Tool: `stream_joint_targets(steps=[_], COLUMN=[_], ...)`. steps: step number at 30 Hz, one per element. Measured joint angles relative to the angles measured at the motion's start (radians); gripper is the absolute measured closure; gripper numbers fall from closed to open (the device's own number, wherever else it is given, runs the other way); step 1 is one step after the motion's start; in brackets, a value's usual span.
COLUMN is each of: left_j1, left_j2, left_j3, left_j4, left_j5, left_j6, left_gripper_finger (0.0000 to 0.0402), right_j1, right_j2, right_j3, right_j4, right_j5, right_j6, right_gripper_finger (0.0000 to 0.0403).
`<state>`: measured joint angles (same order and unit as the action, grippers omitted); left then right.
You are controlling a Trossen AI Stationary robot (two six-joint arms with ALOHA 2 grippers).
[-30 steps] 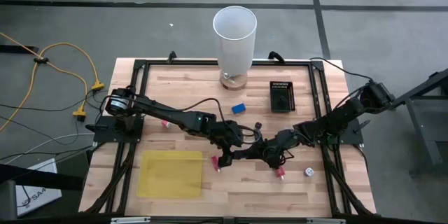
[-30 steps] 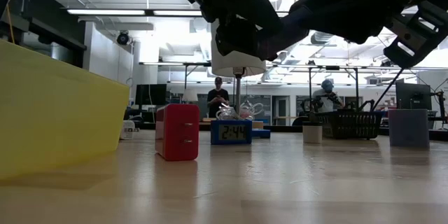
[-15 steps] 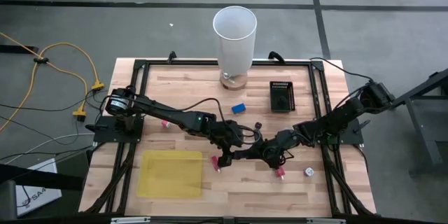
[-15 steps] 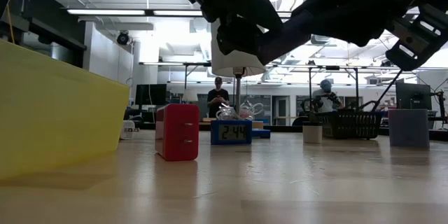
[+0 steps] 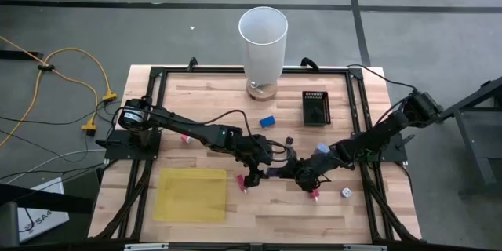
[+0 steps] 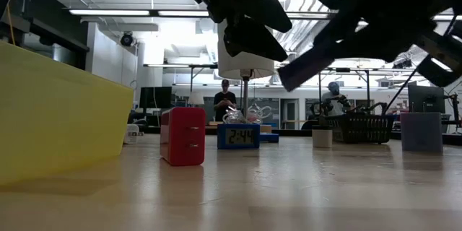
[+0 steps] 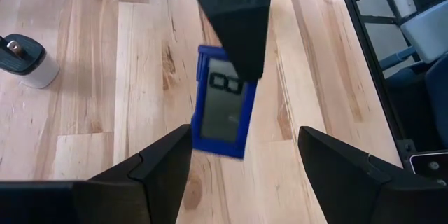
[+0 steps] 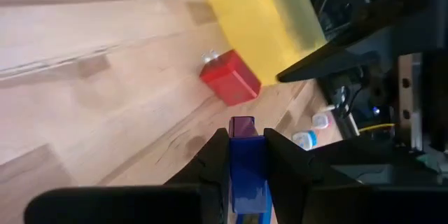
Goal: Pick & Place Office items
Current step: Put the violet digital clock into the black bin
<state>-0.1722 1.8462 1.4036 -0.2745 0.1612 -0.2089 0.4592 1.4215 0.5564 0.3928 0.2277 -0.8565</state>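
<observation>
**Two arms close together, one small piece between them**

The wooden tabletop [image 5: 204, 94] is crowded at its middle, where both my arms meet. My right jaws are pressed together on a small blue piece [image 8: 245, 161] and hold it above the wood, near the centre of the tabletop. My left jaws stand spread just beside them. Through the left wrist view I see a flat blue piece [image 7: 224, 105] ahead of the gap, under a dark finger. I think it is the same piece, but I cannot be sure.

My first worry is a collision. The two arms are so near that a small sideways move of either one can knock the other and shake the piece loose. My second worry is the grip itself: only the tips hold the piece, and I judge that it can turn or slip out. If it falls, it can land near the red block [image 6: 182, 136] or roll toward the yellow sheet [image 5: 190, 194]. The red piece [image 5: 316, 194] and the whitish round piece [image 5: 345, 193] lie near my right arm, and a low sweep can push them.
</observation>
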Motion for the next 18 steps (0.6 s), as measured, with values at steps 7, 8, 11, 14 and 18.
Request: stream_joint_targets(steps=[7,8,11,14,18], left_j1=[0.0,0.0,0.0,0.0,0.0], left_j2=[0.0,0.0,0.0,0.0,0.0], left_j3=[0.0,0.0,0.0,0.0,0.0], left_j4=[0.002,0.003,0.004,0.011,0.015], left_j5=[0.0,0.0,0.0,0.0,0.0], left_j6=[0.002,0.002,0.002,0.002,0.002], left_gripper_finger=[0.0147,0.0147,0.0147,0.0147,0.0147], right_j1=[0.034,0.034,0.028,0.013,-0.015], right_j2=[-0.102,-0.126,-0.203,-0.278,-0.378], right_j3=[0.0,0.0,0.0,0.0,0.0], right_j4=[-0.121,-0.159,-0.266,-0.371,-0.463], right_j5=[0.081,0.096,0.127,0.141,0.155], right_j6=[0.133,0.155,0.211,0.259,0.294], right_gripper_finger=[0.0344,0.0344,0.0344,0.0344,0.0344])
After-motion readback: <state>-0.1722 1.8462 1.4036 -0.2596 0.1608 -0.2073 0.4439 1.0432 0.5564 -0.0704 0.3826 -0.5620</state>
